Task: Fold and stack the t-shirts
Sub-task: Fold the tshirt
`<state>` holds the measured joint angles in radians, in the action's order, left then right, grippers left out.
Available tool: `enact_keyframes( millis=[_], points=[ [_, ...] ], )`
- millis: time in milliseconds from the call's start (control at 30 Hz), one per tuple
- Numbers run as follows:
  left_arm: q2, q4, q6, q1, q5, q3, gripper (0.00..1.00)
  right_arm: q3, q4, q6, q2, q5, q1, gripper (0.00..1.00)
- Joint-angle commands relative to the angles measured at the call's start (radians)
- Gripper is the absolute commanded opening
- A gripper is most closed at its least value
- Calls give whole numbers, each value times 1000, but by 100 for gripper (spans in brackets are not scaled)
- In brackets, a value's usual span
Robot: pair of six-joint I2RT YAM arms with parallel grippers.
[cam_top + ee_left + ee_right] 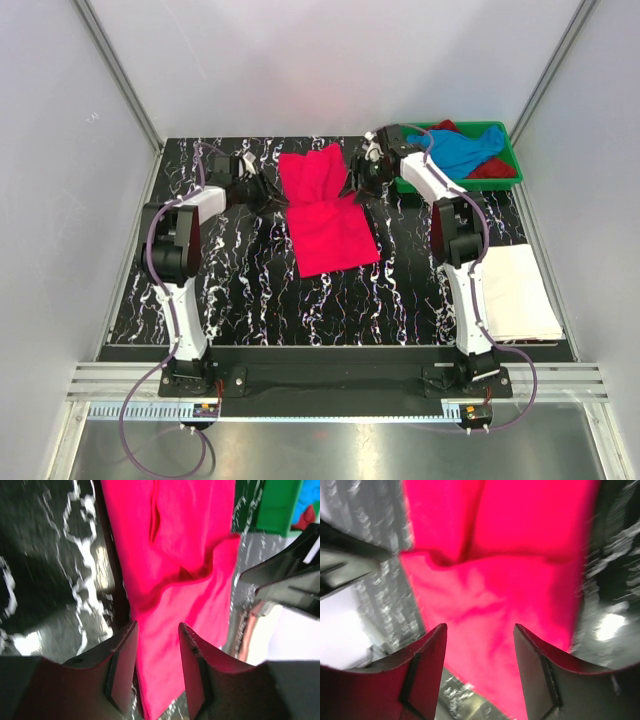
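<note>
Pink shirt (325, 215) is lying flat on the desk (240, 290), around the middle toward the far side; there's a crease across it, and the far half looks narrower than the near half. Left arm (185, 230) comes in at its left edge and right arm (455, 225) at its right edge, both about level with that crease. Left jaws are apart, pink cloth showing in the gap between the fingers (122, 667); right jaws are spread wide too, fingers (427, 675) over the pink cloth, not pinching it as far as I can see. Green tray (490, 183) sits at the far right with the blue shirt (465, 150) piled over the red shirt (493, 168); 1 white shirt (520, 295) lies folded at the near right, just beside the right arm.
</note>
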<state>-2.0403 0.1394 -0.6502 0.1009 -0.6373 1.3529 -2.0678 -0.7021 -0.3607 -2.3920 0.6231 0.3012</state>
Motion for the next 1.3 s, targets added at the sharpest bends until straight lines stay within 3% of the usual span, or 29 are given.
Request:
enact_keyframes(
  millis=[0,333,433,900,1100,1267],
  points=[
    [-15,38,69,11,70,78,44,-141,-134,130,-48,-147,-27,64],
    [-63,31,75,29,67,75,44,-313,-172,209,-170,-209,-42,60],
    [-76,22,63,33,62,84,43,-350,-172,200,-193,-189,-42,53],
    [-112,-24,6,33,28,114,38,-362,-112,141,-222,-80,-40,47],
    [-126,-32,-9,33,21,118,25,-382,-108,126,-237,-85,-42,30],
    [-136,-40,-22,33,14,126,0,-406,-115,112,-249,-112,-51,9]
  ],
)
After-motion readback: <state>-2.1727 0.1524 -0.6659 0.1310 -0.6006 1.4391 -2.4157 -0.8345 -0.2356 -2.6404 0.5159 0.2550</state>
